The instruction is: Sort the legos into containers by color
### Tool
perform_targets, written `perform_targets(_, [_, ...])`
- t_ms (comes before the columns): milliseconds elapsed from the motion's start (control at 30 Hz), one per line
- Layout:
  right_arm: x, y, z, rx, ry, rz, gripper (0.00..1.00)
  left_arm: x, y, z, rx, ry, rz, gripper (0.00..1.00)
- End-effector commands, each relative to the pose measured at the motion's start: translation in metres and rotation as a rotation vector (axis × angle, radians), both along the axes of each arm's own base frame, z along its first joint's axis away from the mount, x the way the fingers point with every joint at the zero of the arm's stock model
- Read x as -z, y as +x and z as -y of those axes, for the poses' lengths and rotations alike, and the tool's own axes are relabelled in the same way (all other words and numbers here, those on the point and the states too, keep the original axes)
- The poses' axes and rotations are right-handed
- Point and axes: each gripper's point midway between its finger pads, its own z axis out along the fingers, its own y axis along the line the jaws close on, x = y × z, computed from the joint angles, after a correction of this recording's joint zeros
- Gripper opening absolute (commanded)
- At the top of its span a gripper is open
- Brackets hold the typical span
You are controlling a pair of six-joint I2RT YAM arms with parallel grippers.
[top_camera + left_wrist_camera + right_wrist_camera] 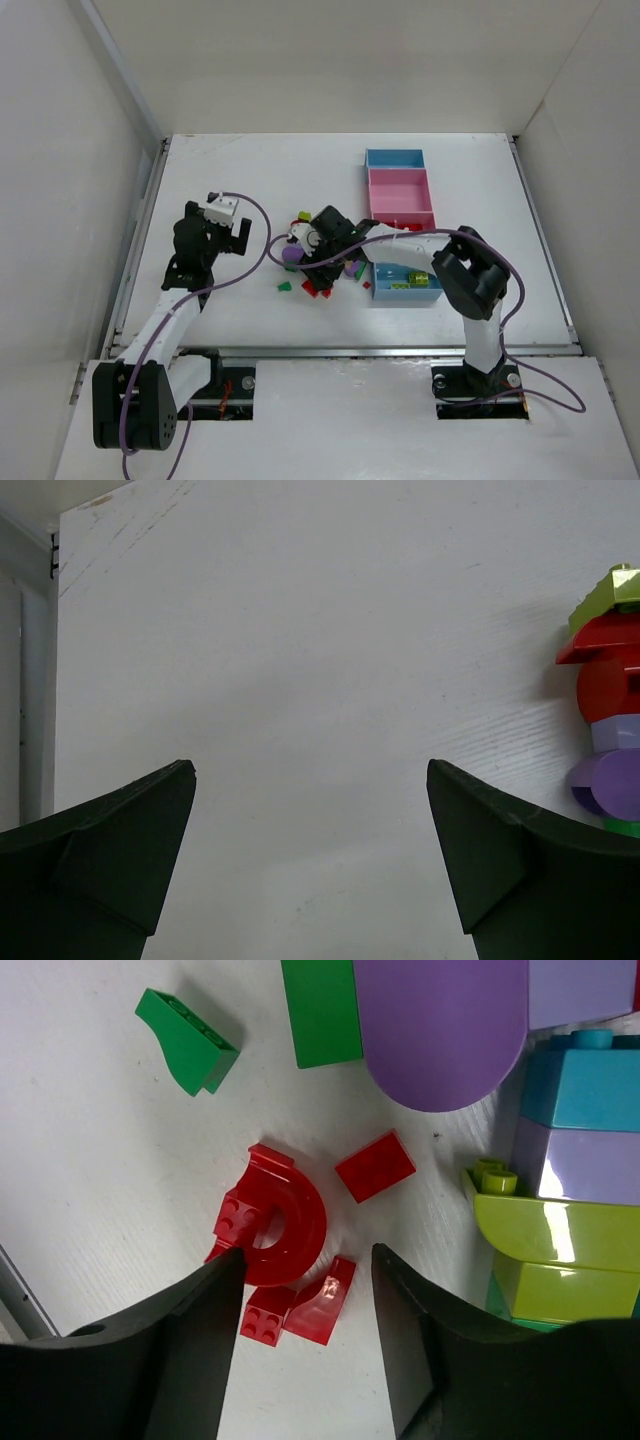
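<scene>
L claw [310, 880]: bare table [300, 680] ahead | R claw [305, 1300]: red legos [285, 1225] in gap, yel-grn brick [560, 1235] close beside

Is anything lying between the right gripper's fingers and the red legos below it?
Nothing visible does. The right gripper hangs over the red arch and two small red bricks, its open jaws either side of them.

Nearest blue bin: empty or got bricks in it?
Not empty. The top view shows yellow-green bricks lying inside the nearest blue bin.
</scene>
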Motion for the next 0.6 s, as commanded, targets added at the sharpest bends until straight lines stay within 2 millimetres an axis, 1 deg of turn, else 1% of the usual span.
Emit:
perform_targets(0, [-0.012, 0.000, -0.014, -0.057, 0.020, 0.004, 0.60, -0.013, 0.001, 0.003, 0.014, 0.001, 0.065, 1.00])
perform_targets(33, [-0.011, -0.001, -0.012, -0.067, 0.011, 0.004, 0.67, -0.016, 0.001, 0.002, 0.016, 0.009, 0.076, 1.00])
perform_targets(67, [-0.014, 0.002, -0.014, -0.076, 0.018, 0.017, 0.69, -0.016, 0.001, 0.002, 0.016, 0.009, 0.076, 1.00])
perform_targets(133, [-0.013, -0.007, -0.018, -0.094, 0.005, 0.018, 0.74, -0.013, 0.000, 0.002, 0.016, 0.009, 0.076, 1.00])
perform_targets(167, [-0.017, -0.007, -0.018, -0.094, 0.012, 0.024, 0.82, -0.013, 0.000, 0.002, 0.019, 0.018, 0.077, 1.00])
perform_targets(200, [-0.013, -0.011, -0.017, -0.100, -0.001, 0.023, 0.86, -0.013, 0.000, 0.002, 0.019, 0.018, 0.077, 1.00])
perform_targets(233, [-0.013, -0.011, -0.017, -0.100, -0.001, 0.023, 0.89, -0.014, -0.001, 0.000, 0.010, 0.020, 0.086, 1.00])
perform_targets(267, [-0.017, -0.016, -0.021, -0.112, 0.006, 0.029, 0.89, -0.014, -0.001, 0.000, 0.010, 0.020, 0.086, 1.00])
perform_targets(300, [-0.014, -0.016, -0.020, -0.099, -0.011, 0.043, 0.89, -0.014, -0.001, 0.003, 0.019, 0.020, 0.087, 1.00])
perform_targets(333, [-0.013, -0.019, -0.022, -0.106, -0.021, 0.056, 0.89, -0.012, -0.003, 0.003, 0.019, 0.020, 0.085, 1.00])
perform_targets(367, [-0.014, -0.019, -0.025, -0.081, -0.022, 0.063, 0.87, -0.014, -0.002, 0.003, 0.019, 0.019, 0.094, 1.00])
perform_targets(400, [-0.010, -0.018, -0.021, -0.061, -0.039, 0.066, 0.87, -0.008, -0.004, 0.005, 0.021, 0.022, 0.082, 1.00])
perform_targets(433, [-0.006, -0.020, -0.025, -0.068, -0.046, 0.074, 0.85, -0.008, -0.004, 0.005, 0.021, 0.022, 0.082, 1.00])
perform_targets(467, [-0.002, -0.019, -0.022, -0.043, -0.057, 0.073, 0.84, -0.007, -0.007, 0.005, 0.021, 0.022, 0.082, 1.00])
perform_targets(500, [0.001, -0.022, -0.022, -0.016, -0.061, 0.065, 0.80, -0.007, -0.007, 0.008, 0.030, 0.022, 0.082, 1.00])
perform_targets(567, [0.006, -0.016, -0.017, 0.042, -0.084, 0.089, 0.74, -0.007, -0.007, 0.008, 0.020, 0.027, 0.083, 1.00])
